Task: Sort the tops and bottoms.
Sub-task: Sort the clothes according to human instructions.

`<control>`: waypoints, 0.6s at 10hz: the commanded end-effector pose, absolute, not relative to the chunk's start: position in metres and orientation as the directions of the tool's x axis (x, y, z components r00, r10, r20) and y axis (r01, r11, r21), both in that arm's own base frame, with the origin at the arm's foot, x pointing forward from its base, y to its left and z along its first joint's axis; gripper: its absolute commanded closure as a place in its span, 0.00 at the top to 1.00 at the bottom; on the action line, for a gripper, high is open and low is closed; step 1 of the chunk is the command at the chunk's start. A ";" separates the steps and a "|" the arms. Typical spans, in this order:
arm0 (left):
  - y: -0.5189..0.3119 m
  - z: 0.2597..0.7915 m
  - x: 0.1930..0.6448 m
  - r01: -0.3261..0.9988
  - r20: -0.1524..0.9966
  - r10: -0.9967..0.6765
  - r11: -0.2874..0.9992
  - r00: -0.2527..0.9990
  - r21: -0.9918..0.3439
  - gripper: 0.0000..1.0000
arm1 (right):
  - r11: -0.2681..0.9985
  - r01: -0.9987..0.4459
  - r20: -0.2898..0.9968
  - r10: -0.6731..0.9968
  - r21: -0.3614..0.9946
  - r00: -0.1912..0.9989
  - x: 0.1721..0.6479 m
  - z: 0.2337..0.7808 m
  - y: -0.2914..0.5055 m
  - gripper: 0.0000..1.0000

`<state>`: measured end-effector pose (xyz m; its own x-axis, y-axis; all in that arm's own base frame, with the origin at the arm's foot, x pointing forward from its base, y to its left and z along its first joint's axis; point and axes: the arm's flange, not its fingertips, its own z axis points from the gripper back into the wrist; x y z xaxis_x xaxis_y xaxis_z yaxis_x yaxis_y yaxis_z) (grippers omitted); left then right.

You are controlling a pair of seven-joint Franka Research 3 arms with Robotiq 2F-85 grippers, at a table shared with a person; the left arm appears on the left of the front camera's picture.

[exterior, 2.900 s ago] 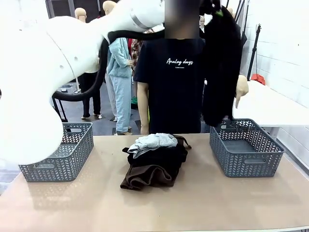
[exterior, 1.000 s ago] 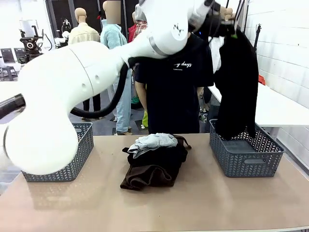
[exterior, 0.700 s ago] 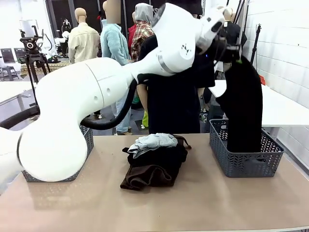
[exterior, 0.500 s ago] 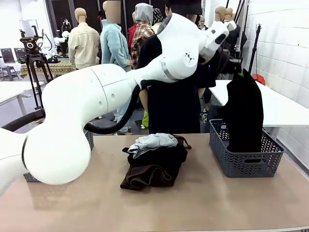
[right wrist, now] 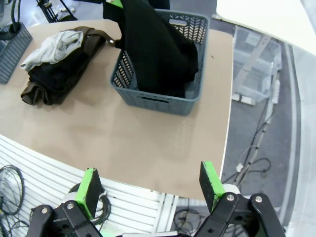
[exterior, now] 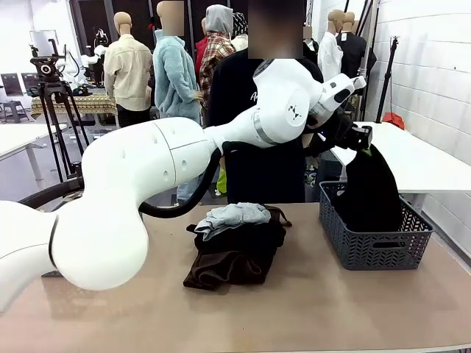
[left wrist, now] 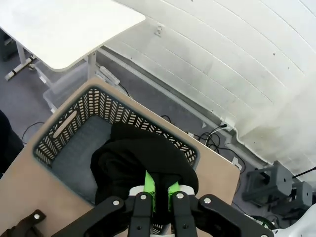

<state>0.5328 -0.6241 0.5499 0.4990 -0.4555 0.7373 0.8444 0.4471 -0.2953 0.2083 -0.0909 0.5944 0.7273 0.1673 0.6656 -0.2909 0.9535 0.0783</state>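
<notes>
Fingers (left wrist: 149, 190) of the left gripper (left wrist: 159, 195) are clenched on the top fold of a black garment (left wrist: 133, 158), the green pads nearly meeting with the cloth pinched between them. In the front view the left gripper (exterior: 360, 143) is held above the grey lattice basket (exterior: 372, 254) at the robot's right side of the table (exterior: 331, 309), and the black garment (exterior: 372, 195) is hung from it in a tall dark drape whose lower part is gathered inside that basket. From the left wrist the cloth is seen bunched against the basket's near wall, with bare grey floor of the basket (left wrist: 74, 123) left showing beyond it. Fingers (right wrist: 91, 185) of the right gripper (right wrist: 148, 182) are spread wide with nothing between them, and that gripper is held high off the table's edge, looking down on the basket (right wrist: 148, 96) and on the garment rising out of it. At the middle of the table the other clothes are stacked in one heap: a pale grey-blue garment (exterior: 232, 215) is laid on top, a second black garment (exterior: 243, 239) is folded under it, and a dark brown garment (exterior: 221, 271) is spread at the bottom, its edge showing at the front. A person in a black T-shirt (exterior: 250, 154) is stood at the far side, partly hidden by the left arm
</notes>
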 end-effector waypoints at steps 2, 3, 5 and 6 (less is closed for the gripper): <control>-0.623 0.560 0.531 0.849 0.756 -0.439 0.445 0.486 -0.287 0.00 | 0.953 -0.294 0.659 0.173 0.078 0.732 0.208 0.593 -0.091 1.00; -0.624 0.551 0.532 0.845 0.740 -0.454 0.446 0.497 -0.294 0.00 | 0.953 -0.294 0.659 0.173 0.078 0.732 0.208 0.593 -0.091 1.00; -0.636 0.538 0.554 0.850 0.756 -0.449 0.456 0.476 -0.263 0.00 | 0.953 -0.294 0.659 0.173 0.078 0.732 0.208 0.593 -0.091 1.00; -0.650 0.525 0.567 0.854 0.764 -0.445 0.450 0.467 -0.261 0.00 | 0.953 -0.294 0.659 0.173 0.078 0.732 0.208 0.593 -0.091 1.00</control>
<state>0.5422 -0.6250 0.5273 0.4971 -0.4576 0.7372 0.8419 0.4598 -0.2823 0.2082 -0.0909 0.5944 0.7272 0.1673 0.6657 -0.2910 0.9535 0.0782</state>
